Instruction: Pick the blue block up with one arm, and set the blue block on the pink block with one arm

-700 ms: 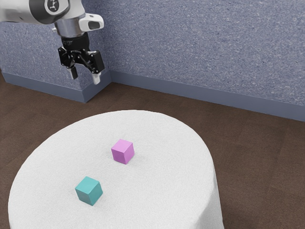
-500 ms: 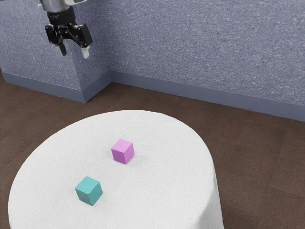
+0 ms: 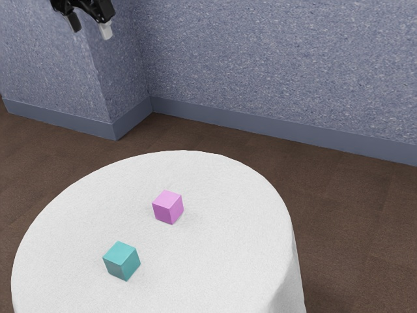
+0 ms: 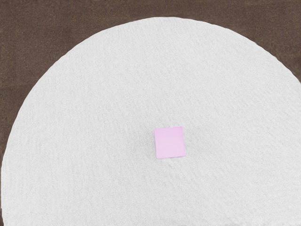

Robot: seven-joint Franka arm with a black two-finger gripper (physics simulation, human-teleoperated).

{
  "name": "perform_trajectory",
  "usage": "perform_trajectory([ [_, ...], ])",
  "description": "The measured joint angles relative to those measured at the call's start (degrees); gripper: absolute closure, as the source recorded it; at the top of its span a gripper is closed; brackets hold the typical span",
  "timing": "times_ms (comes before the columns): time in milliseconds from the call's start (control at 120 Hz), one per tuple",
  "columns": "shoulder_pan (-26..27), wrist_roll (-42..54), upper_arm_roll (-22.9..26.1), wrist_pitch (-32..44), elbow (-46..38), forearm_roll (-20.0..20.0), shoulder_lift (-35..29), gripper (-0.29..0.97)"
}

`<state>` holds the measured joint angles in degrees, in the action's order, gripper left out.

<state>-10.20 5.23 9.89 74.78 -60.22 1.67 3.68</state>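
Gripper (image 3: 90, 23): at the top edge of the exterior view, toward its left, high above the table and in front of the wall. Fingers spread apart, nothing between them. One fingertip (image 3: 106, 30) looks pale, the other dark.

Table (image 3: 228, 195): round, covered in white, well below the gripper.

Pink block (image 3: 168, 207): rests flat on the tabletop near its middle, nothing stacked on it. In the wrist view the pink block (image 4: 170, 142) shows as a square top face, slightly turned, on the white table (image 4: 108, 94).

Blue block (image 3: 121, 260): teal in colour, rests flat on the tabletop, nearer the camera and toward the exterior view's left of the pink block. The two blocks are apart, not touching. Untouched by the gripper.

Surroundings: brown floor (image 3: 352, 215) around the table; speckled blue-grey wall (image 3: 273, 59) with a darker baseboard behind.
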Motion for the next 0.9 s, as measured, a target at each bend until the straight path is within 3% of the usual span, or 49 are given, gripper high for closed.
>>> perform_trajectory([
  [125, 5.9, -0.49, 3.68, -0.12, -0.11, 5.65, 2.58, 0.0],
  [292, 4.27, -1.2, 4.74, 0.83, -2.93, 8.1, 3.77, 0.0],
  [425, 1.93, -1.62, 5.12, 8.05, -18.55, 7.79, 3.63, 0.0],
  [575, -0.22, -1.99, 4.67, 17.34, -28.09, 6.65, 6.39, 0.0],
  [700, 1.59, -2.22, 1.95, 22.28, -34.23, 4.71, 6.47, 0.0],
  [900, 3.34, -2.25, 0.13, 37.86, -58.75, 1.86, -0.79, 0.0],
])
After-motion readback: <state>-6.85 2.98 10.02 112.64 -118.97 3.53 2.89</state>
